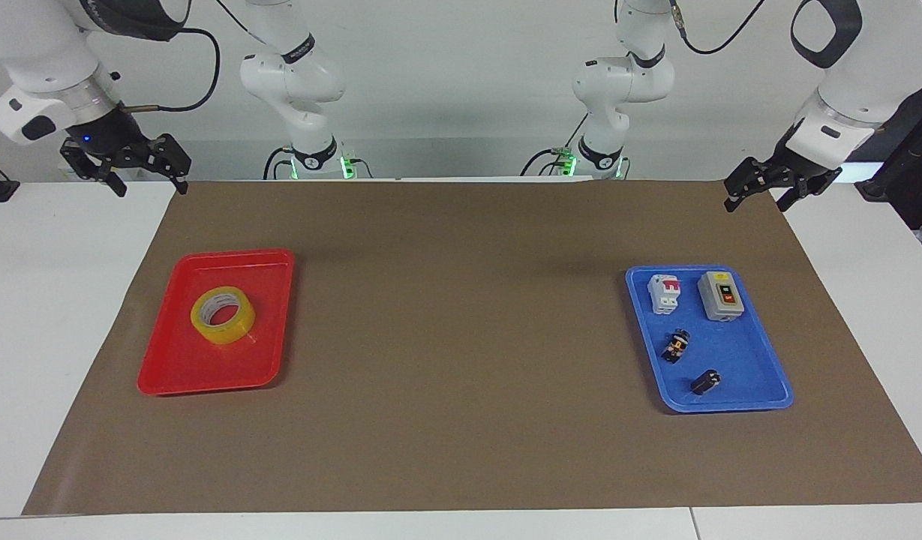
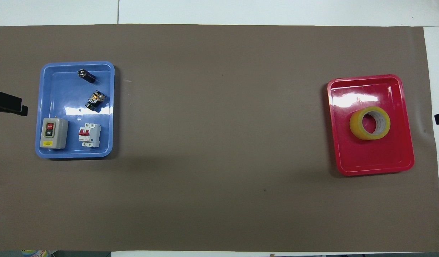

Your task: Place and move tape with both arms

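Tape [image 1: 222, 315] in red tray [image 1: 175, 375]; both arms raised.

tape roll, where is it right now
The tape roll lies flat in the red tray toward the right arm's end of the table, untouched by either pincer.

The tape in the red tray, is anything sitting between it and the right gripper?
Nothing visible does. The tape lies flat and alone in the red tray, ring hole up. The right gripper hangs open in the air over the brown mat's edge beside the tray, with only bare mat and the tray's low rim between them.
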